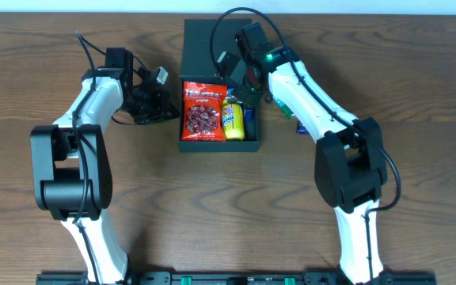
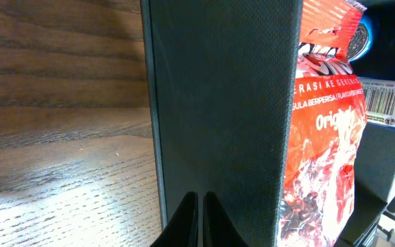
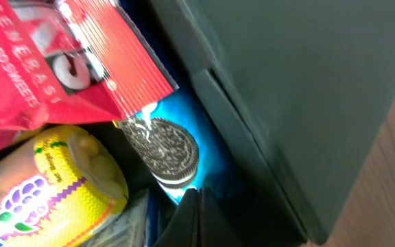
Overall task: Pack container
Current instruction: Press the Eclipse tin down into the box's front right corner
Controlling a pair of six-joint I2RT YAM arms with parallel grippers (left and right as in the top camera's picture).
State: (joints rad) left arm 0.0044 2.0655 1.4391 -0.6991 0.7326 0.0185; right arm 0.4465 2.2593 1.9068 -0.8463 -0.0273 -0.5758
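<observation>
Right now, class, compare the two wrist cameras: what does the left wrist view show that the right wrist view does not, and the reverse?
Only the left wrist view shows a white barcode label behind the snacks. Only the right wrist view shows the yellow packet printed with grapes. Both show the red snack packet, the dark container and some of the wooden table.

The container [image 2: 218,103] is matt dark card with a fine woven grain. The bench [image 2: 60,137] is brown wood, its grain plain, with a soft sheen. The red packet [image 1: 203,112], yellow packet [image 3: 53,178] and blue biscuit packet [image 3: 184,113] are glossy, crinkled film.
</observation>
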